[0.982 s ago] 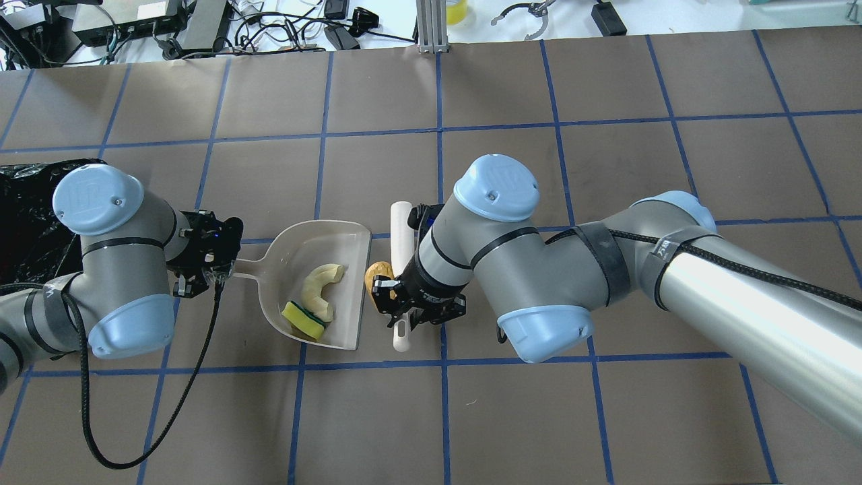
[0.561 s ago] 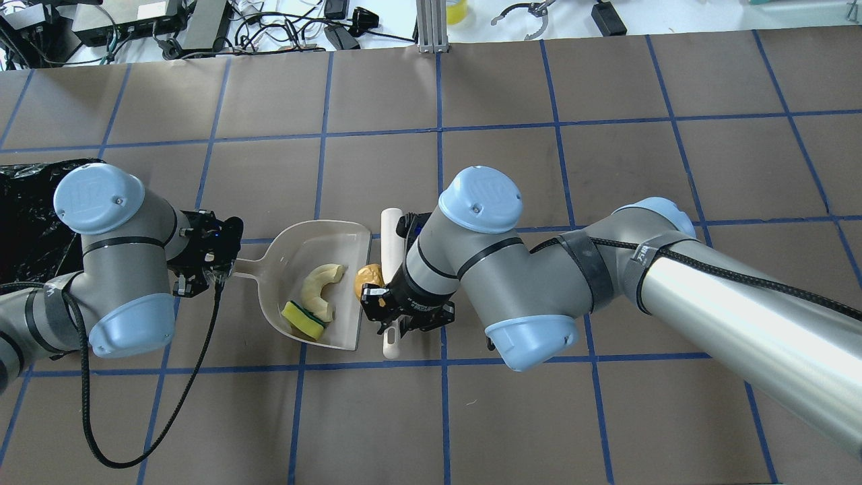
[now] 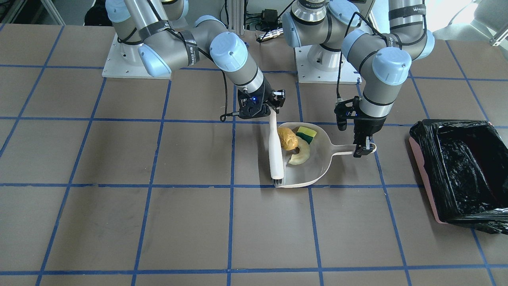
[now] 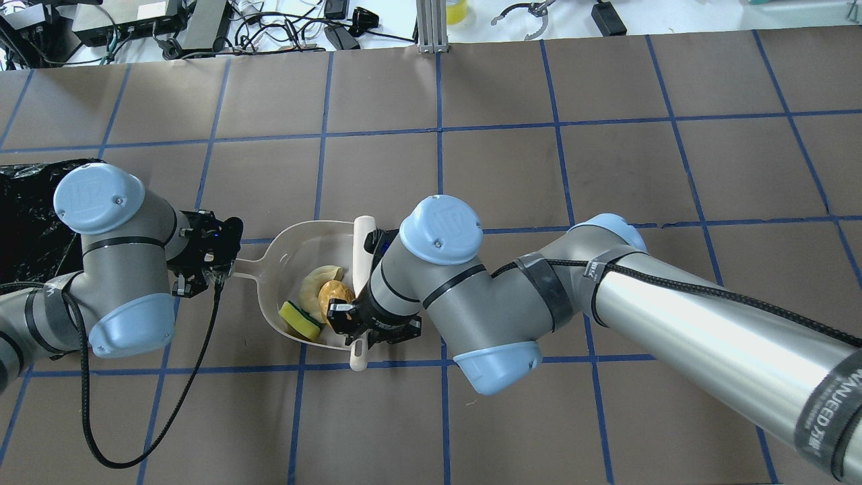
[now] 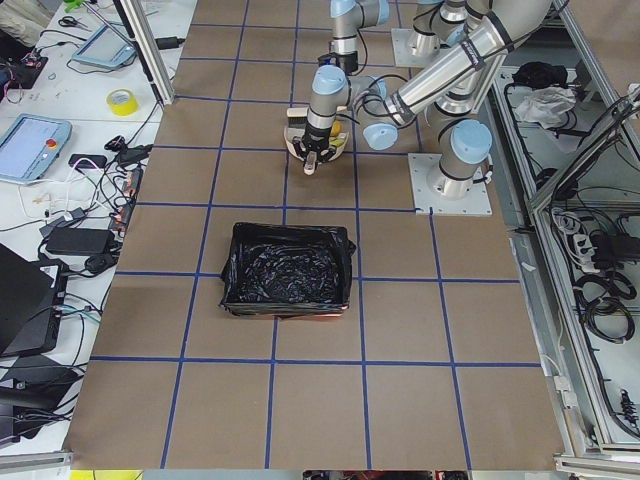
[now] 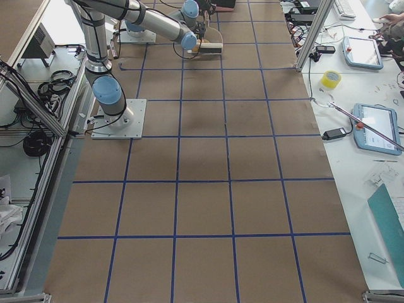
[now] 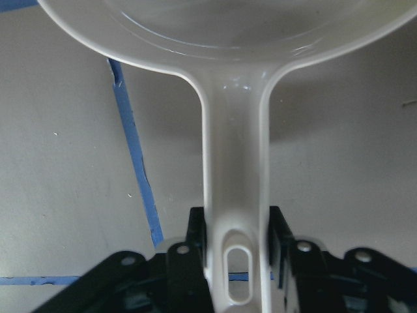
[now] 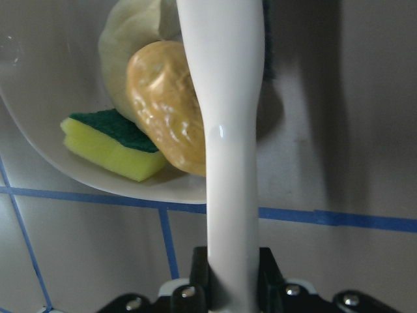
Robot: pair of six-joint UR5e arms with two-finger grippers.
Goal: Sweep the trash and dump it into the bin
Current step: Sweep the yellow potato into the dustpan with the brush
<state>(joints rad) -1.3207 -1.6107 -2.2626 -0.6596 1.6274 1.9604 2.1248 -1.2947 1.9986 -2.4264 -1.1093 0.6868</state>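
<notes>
— What is the work surface like?
— A table (image 4: 606, 168) covered in flat brown sheets, ruled into squares by blue tape (image 4: 439, 135). A white bench (image 5: 95, 128) beside it carries cables, two tablets (image 5: 35, 145) and one roll of yellow tape (image 5: 122, 101).

— How much trash is there?
— Three pieces, all inside the one beige dustpan (image 3: 317, 169). There is a knobbly tan lump (image 3: 287, 138), a smooth pale crescent (image 3: 301, 153), and a yellow sponge (image 3: 306, 133) block with a green scouring face.

— And the tools?
— One glossy pale brush (image 3: 276, 153) lies along the pan's open lip, with the lump against it. The right gripper (image 8: 231, 264) is clamped on the brush handle. The left gripper (image 3: 364, 147) pinches the pan's slotted handle.

— The bin?
— One bin (image 3: 430, 171), rectangular and pink, lined with crinkled shiny black plastic. It stands well apart from the pan, on the robot's left.
</notes>
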